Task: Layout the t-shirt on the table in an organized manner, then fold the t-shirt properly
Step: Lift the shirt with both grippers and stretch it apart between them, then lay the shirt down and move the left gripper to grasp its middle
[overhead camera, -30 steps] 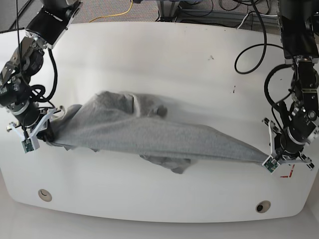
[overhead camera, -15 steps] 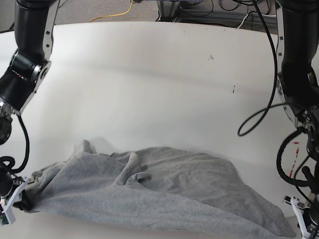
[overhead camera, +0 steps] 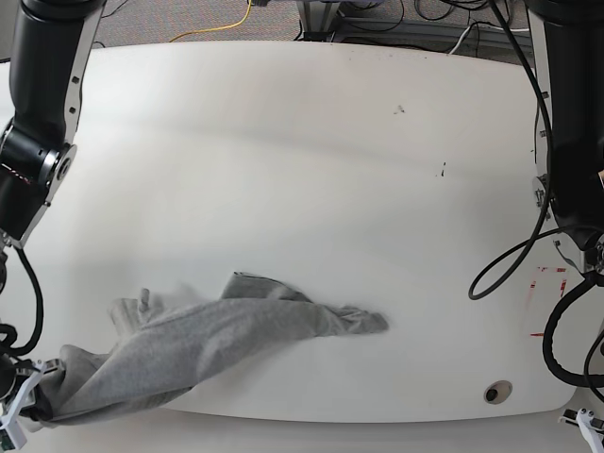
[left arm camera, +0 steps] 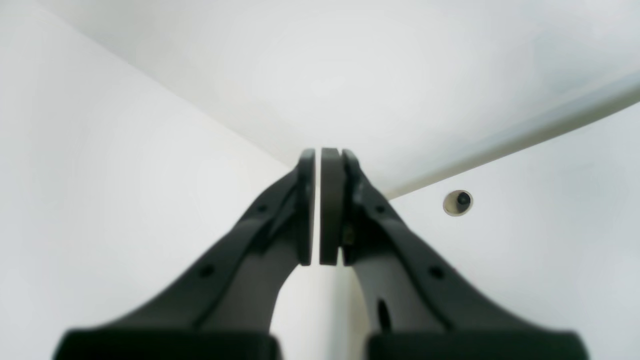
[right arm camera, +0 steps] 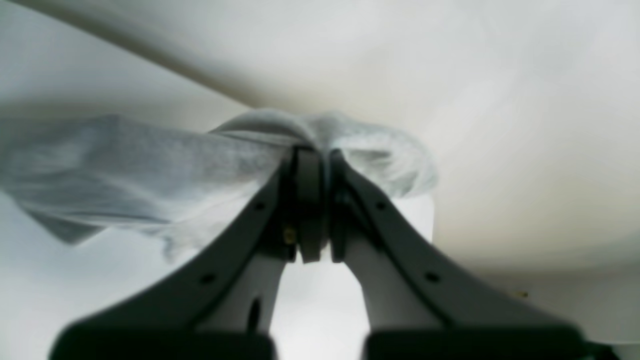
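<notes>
The grey t-shirt point(overhead camera: 217, 340) lies bunched in a long diagonal strip on the white table point(overhead camera: 302, 142), from the front left corner toward the middle. My right gripper point(overhead camera: 11, 420) at that corner is shut on one end of it. In the right wrist view the t-shirt point(right arm camera: 125, 165) bulges over the closed right gripper point(right arm camera: 313, 152). The left gripper point(left arm camera: 318, 152) is shut with a hairline gap and holds nothing, with bare table point(left arm camera: 550, 250) beside it. In the base view only a sliver of it shows at the bottom right corner point(overhead camera: 590, 429). No lettering shows.
A round grommet hole point(overhead camera: 497, 391) sits near the table's front right edge, also visible in the left wrist view as the hole point(left arm camera: 458, 202). A red dashed mark point(overhead camera: 545, 302) lies at the right. Black cables hang by the right-hand arm point(overhead camera: 566, 142).
The right end of the t-shirt has come free of the left gripper. The cloth has collapsed toward the front left, still held by the right gripper, and both grippers have moved toward the front edge.
</notes>
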Controlling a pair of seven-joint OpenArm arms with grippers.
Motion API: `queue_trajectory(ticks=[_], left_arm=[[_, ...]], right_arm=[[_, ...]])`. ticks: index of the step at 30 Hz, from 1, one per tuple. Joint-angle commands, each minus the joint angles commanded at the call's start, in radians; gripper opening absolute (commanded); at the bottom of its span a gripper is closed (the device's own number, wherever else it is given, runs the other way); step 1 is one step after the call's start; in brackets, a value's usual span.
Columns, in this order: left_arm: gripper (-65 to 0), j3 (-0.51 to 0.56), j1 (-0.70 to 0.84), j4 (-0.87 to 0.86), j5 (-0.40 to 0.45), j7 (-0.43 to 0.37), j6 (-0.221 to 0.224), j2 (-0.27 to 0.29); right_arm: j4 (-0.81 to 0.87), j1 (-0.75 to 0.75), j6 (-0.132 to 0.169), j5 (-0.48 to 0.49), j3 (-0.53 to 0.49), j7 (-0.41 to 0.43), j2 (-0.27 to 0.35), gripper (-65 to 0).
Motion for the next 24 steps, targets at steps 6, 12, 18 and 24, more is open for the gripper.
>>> queue_trajectory(ticks=[6,12,18,24], left_arm=[[-64.6,-0.025,0.155,0.003,-0.002,0.0,0.0,-0.002],[-64.6,-0.081,0.333,0.003,-0.044,0.0,0.0,0.046],[-64.4,-0.087,0.526,-0.003,-0.087,-0.003,0.0,0.13],[-48.9,-0.087,0.647,-0.005,-0.086,-0.005,0.0,0.269]], right_arm=[[0.106,-0.207,0.0,0.0,0.074,0.0,-0.048,-64.8],[0.183,-0.379,0.0,0.0,0.161,0.002,-0.106,-64.8],[0.242,-0.47,0.0,0.0,0.167,0.006,-0.132,-64.8],[0.272,-0.525,0.0,-0.002,0.167,0.026,-0.152,-64.8]])
